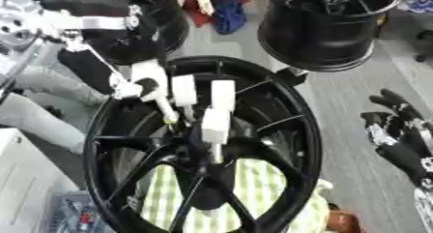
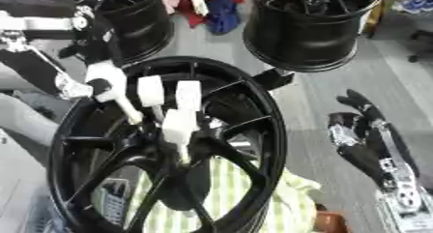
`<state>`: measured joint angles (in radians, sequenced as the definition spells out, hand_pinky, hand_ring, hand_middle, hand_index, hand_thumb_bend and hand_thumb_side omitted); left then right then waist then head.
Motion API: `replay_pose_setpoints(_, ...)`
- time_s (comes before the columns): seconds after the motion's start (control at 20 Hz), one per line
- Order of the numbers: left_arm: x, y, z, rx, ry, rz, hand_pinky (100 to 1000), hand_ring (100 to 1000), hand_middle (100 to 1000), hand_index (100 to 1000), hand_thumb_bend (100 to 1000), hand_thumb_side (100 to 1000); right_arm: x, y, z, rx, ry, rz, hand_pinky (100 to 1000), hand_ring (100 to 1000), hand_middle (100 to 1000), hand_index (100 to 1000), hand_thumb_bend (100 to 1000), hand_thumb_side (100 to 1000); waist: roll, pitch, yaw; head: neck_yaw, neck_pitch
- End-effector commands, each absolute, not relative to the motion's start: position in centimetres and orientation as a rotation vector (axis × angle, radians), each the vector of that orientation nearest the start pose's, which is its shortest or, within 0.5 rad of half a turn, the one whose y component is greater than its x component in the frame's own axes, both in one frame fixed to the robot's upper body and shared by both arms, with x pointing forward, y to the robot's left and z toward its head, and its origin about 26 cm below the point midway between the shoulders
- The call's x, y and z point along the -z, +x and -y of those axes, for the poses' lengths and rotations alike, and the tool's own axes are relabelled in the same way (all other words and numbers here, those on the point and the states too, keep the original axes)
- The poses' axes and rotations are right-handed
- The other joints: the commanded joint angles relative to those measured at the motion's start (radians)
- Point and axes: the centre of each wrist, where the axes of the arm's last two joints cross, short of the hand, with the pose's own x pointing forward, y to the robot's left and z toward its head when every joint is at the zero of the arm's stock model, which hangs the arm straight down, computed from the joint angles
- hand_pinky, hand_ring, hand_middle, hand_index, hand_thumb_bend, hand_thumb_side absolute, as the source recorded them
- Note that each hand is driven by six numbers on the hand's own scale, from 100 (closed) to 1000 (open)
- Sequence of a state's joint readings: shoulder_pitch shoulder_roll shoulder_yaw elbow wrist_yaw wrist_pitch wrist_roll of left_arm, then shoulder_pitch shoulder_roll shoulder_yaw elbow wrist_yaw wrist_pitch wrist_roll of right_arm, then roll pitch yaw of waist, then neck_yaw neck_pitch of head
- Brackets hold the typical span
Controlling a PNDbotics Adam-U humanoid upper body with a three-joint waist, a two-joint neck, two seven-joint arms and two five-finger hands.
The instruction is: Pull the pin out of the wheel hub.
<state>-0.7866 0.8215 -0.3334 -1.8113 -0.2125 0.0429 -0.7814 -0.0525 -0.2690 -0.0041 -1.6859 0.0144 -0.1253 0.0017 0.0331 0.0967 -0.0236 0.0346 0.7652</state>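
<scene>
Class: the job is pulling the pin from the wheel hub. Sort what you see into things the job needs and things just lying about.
Belongs to the job:
- wheel with black spokes, in front
- hub at its centre
- left hand, black fingers holding a white pin at the hub

Just lying about:
- second black wheel behind
- red and blue cloth
- checked cloth under the spokes
- right hand, idle at the right edge

Glossy black metal wheel hub (image 1: 279,106)

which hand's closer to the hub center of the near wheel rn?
Left. The left hand is over the wheel, its black fingers holding a white pin at the hub. The right hand sits off to the wheel's right, outside the rim, above the floor.
</scene>
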Motion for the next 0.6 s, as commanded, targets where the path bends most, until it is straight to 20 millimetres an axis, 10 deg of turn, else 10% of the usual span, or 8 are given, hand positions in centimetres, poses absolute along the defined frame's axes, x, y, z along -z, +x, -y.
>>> replay_pose_setpoints(0.05, -34.1, 32.9, -26.7, 1.792, 0.555, 1.633, 216, 449, 475, 670, 100, 185, -5.7, 29.0, 30.3, -0.281, -0.219, 1.87, 824, 747, 859, 954, 100, 275, 0.0, -0.014, 0.003, -0.005, 0.005)
replay_pose_setpoints(0.6, -31.0, 33.2, -41.2, 1.238, 0.89, 1.434, 203, 448, 473, 669, 100, 174, -5.7, 29.0, 30.6, -0.266, -0.237, 1.87, 824, 747, 859, 954, 100, 274, 0.0, -0.009, 0.014, -0.022, 0.005)
